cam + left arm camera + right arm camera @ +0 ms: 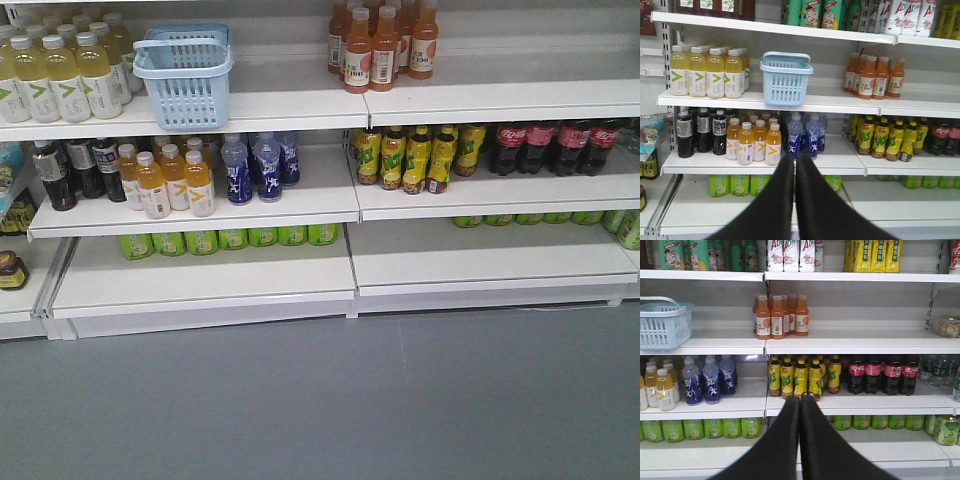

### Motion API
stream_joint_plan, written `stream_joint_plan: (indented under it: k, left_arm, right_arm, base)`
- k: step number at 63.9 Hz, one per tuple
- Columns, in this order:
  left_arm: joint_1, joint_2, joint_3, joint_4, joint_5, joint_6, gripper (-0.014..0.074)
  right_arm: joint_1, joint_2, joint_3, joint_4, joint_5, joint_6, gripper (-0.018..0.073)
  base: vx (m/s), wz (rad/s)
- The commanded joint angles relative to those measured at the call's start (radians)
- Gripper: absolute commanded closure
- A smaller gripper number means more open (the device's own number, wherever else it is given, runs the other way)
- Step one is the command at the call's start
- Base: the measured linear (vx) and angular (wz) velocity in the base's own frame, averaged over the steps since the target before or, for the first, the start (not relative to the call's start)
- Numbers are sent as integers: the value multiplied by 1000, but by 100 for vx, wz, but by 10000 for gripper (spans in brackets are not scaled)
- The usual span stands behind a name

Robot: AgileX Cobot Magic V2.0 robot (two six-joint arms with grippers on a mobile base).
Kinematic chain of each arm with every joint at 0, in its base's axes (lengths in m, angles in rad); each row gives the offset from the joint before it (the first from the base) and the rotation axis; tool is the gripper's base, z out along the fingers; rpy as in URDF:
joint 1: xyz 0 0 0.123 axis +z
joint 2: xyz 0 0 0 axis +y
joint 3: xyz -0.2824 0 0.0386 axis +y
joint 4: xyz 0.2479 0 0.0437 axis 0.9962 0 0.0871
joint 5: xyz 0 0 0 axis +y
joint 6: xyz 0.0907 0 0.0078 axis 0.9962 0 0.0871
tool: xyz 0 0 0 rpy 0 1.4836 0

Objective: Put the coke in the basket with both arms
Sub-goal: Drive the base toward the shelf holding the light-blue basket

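Note:
The light blue basket [186, 78] stands on the upper shelf between pale yellow drinks and orange bottles; it also shows in the left wrist view [786, 80] and at the left edge of the right wrist view [661, 324]. No coke can is in view in any frame. My left gripper [795, 159] is shut with nothing in it, held well back from the shelves and pointing at the middle shelf below the basket. My right gripper [800, 400] is likewise shut and empty, in front of the yellow-labelled bottles. Neither arm appears in the front view.
Dark cola bottles with red labels [882, 372] stand on the middle shelf at right, beside yellow-labelled bottles [800, 375]. Blue bottles [807, 135] and orange-yellow drinks [752, 142] sit below the basket. Green packs [230, 238] line the low shelf. Grey floor [320, 400] lies in front.

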State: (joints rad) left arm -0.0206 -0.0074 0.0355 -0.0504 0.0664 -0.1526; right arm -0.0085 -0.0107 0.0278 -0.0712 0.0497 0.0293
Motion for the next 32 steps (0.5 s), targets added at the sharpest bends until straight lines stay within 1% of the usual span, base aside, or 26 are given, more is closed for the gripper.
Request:
stream_joint_plan:
  k: [1,32]
  left_arm:
    - [2,-20,-28,-8,-72,-6,603]
    - [2,-20,-28,-8,-72,-6,603]
  right_arm:
    - [1,6,8,-5,-77,-4,569]
    - [1,6,8,-5,-77,-4,569]
  base:
    - [12,-2]
    - [11,-1]
